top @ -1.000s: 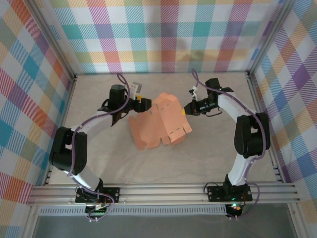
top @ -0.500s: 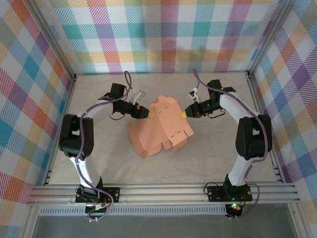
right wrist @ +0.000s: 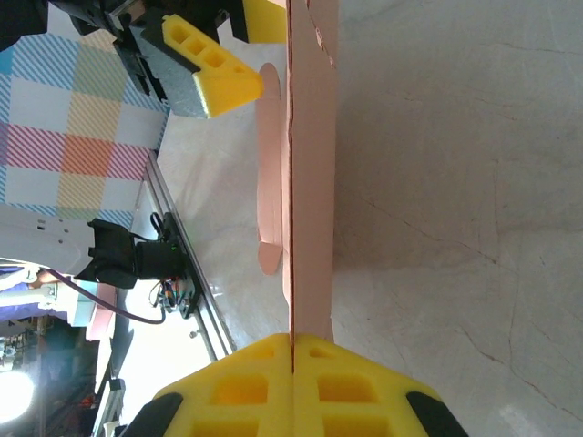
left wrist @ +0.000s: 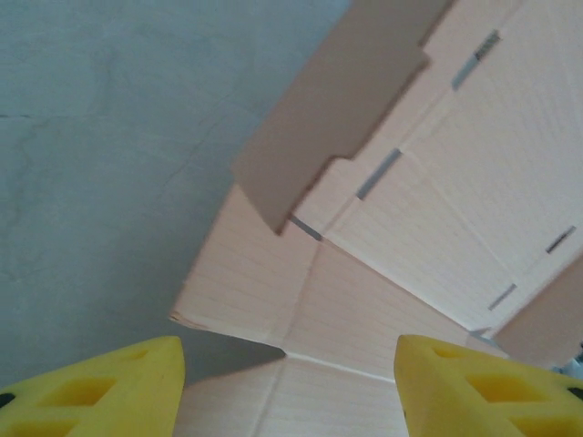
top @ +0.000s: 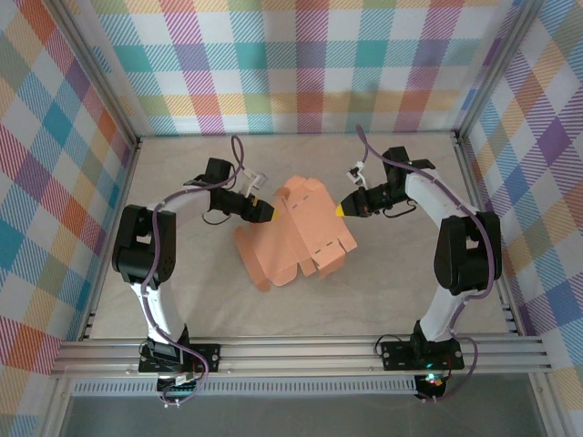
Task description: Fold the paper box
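Note:
The paper box is a salmon-orange die-cut sheet, partly creased, lying mid-table with its far flaps lifted. My right gripper is shut on its right edge; in the right wrist view the card runs edge-on straight out from between the closed yellow pads. My left gripper stands open at the sheet's left side. In the left wrist view its yellow fingertips sit wide apart over a crease junction of the card, with a raised flap beyond.
The table is a pale stone-look surface inside a checked-cloth enclosure. Aluminium rails run along the near edge by the arm bases. In the right wrist view the left arm's yellow finger shows beyond the card.
The left arm has brought its gripper down lower over the sheet's left part. The sheet has shifted slightly. The right gripper keeps its hold in nearly the same place.

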`<state>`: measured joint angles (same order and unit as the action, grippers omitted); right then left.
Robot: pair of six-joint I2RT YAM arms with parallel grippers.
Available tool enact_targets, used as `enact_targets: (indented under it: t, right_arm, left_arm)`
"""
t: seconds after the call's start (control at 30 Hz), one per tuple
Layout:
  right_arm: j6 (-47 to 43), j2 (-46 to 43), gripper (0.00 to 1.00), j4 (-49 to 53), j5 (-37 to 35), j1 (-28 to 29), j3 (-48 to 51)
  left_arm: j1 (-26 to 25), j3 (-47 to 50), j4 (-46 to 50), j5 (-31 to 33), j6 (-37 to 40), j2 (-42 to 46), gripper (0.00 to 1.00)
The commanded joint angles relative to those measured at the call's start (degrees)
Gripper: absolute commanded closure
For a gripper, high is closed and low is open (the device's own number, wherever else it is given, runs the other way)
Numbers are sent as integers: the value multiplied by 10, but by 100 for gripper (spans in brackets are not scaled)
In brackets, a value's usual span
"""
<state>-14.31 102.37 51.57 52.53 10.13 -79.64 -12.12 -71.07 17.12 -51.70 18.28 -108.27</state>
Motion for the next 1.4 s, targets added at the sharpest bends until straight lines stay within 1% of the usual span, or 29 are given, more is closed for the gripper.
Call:
enact_targets:
  t: [0.0,0.13,0.27,0.33,0.43,0.47,0.5,0.63,0.73,0.8,0.9,0.97,1.07,1.13,1.33,1.37]
  right_arm:
    - [-18,-17,100,10,22,-4,-1]
    - [-16,-20,100,8,28,-4,0]
    - [-16,-22,100,6,29,-4,2]
    - [-16,-22,100,6,29,-4,2]
    - [-15,-22,100,6,30,-4,2]
    - [-16,-22,100,6,28,-3,2]
    - [-16,-22,100,7,26,-4,2]
    - [-16,-21,100,5,26,-4,1]
    - [-12,-20,100,5,26,-5,0]
    - [-11,-20,100,5,26,-4,-1]
    - [-12,-19,100,6,29,-3,-2]
    - [-6,-19,100,3,28,-4,-2]
    - [6,-12,100,5,27,-4,-10]
    - [11,-6,100,13,16,-3,-19]
    - [27,2,100,20,9,-5,-32]
    - [30,0,100,18,10,-4,-32]
  left_arm:
    - [8,-5,-48,3,-29,1,38]
    - [6,-27,-39,-2,-42,-19,38]
    - [3,-40,-29,-26,-35,-30,43]
    - [-2,-48,1,-36,-22,-36,45]
    - [-7,-48,4,-37,-18,-36,57]
    - [-7,-45,-2,-36,-21,-35,58]
    - [-8,-43,-7,-35,-24,-32,64]
    - [-8,-36,-31,-29,-29,-23,77]
    - [-8,-26,-48,-20,-39,-13,89]
    - [-8,-17,-62,-17,-45,-5,94]
    - [-9,-7,-71,-17,-47,7,96]
    - [-12,9,-95,-17,-50,19,97]
    - [-24,47,-145,14,-55,48,98]
    - [-39,68,-160,53,-44,69,98]
    - [-109,119,-189,209,-8,123,97]
    - [-125,130,-199,244,-2,133,97]
